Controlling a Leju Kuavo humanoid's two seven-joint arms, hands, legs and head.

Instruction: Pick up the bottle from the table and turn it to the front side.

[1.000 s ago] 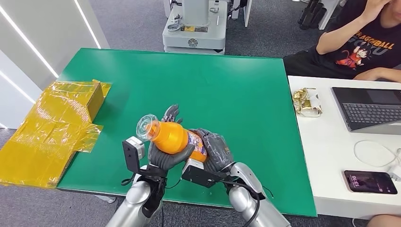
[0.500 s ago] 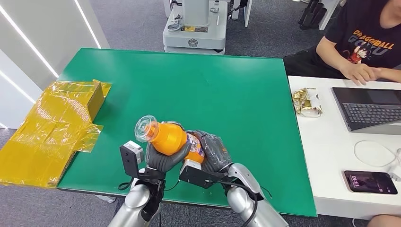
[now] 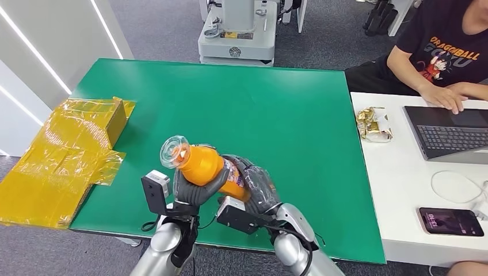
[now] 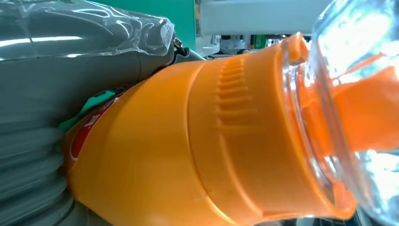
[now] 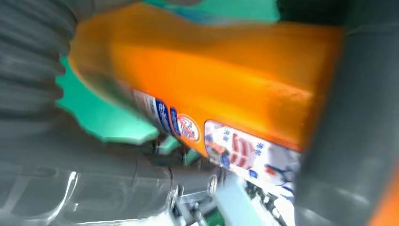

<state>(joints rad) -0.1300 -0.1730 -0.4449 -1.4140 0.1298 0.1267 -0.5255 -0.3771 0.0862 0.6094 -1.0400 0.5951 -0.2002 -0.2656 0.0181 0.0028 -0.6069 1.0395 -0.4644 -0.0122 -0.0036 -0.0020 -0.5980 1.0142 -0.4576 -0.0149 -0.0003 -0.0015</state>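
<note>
An orange bottle [image 3: 208, 165] with a clear cap [image 3: 172, 150] is held above the near edge of the green table [image 3: 259, 103], lying tilted with its cap toward the left. My left hand [image 3: 193, 190] grips its upper body from below. My right hand [image 3: 259, 185] grips its labelled lower end. The left wrist view shows the bottle's orange shoulder [image 4: 197, 141] and clear cap [image 4: 357, 103] close up against my left hand [image 4: 33, 103]. In the right wrist view the bottle's printed label [image 5: 235, 146] lies beside my right hand [image 5: 61, 165].
A yellow taped cardboard box [image 3: 63, 155] lies at the table's left edge. A white desk [image 3: 403, 190] at the right holds a laptop [image 3: 449, 132], a phone [image 3: 452, 221] and a snack packet [image 3: 374, 123]. A person [image 3: 443, 52] sits there. A robot base [image 3: 236, 34] stands beyond the table.
Both hands have kept the bottle nearly in place. The person's hand has moved down onto the laptop.
</note>
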